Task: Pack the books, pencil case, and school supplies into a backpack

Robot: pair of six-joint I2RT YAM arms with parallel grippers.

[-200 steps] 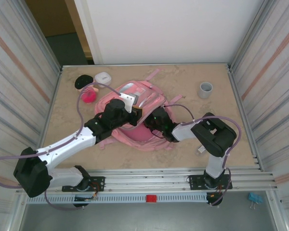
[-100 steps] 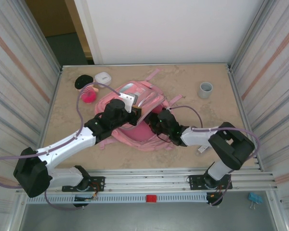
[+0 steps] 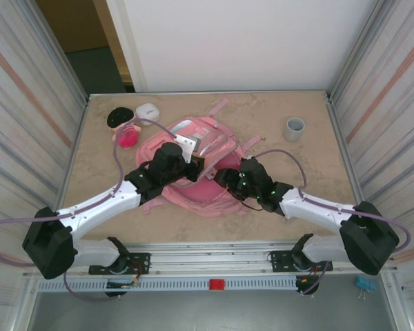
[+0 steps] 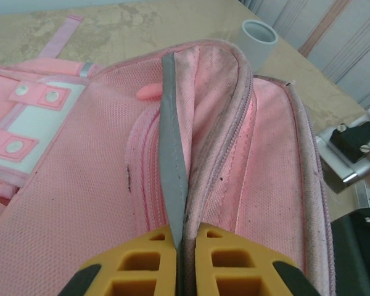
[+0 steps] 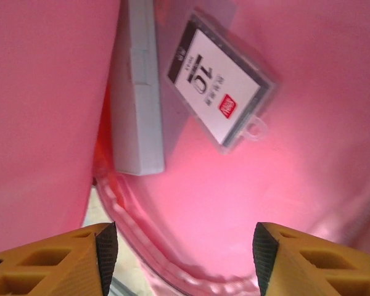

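Nearest, our left hand (image 4: pixel 180 242) is pressed together on the grey edging (image 4: pixel 172 160) of the backpack (image 4: pixel 68 203), holding its mouth up. Our right hand (image 5: pixel 184 246) hangs spread and empty inside the smooth pink lining, facing a pale, hard oblong slab we take for the pencil case (image 5: pixel 139 105) and a flat clear packet (image 5: pixel 219 92). Packing looks partly done; whether the book is in we cannot tell, and the zip is open. The shell is coarse woven mesh. Far off, a grey cup (image 3: pixel 294 127) stands on the marbled worktop (image 3: pixel 331 138).

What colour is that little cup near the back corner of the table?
Pale grey; the top view shows the cup best.
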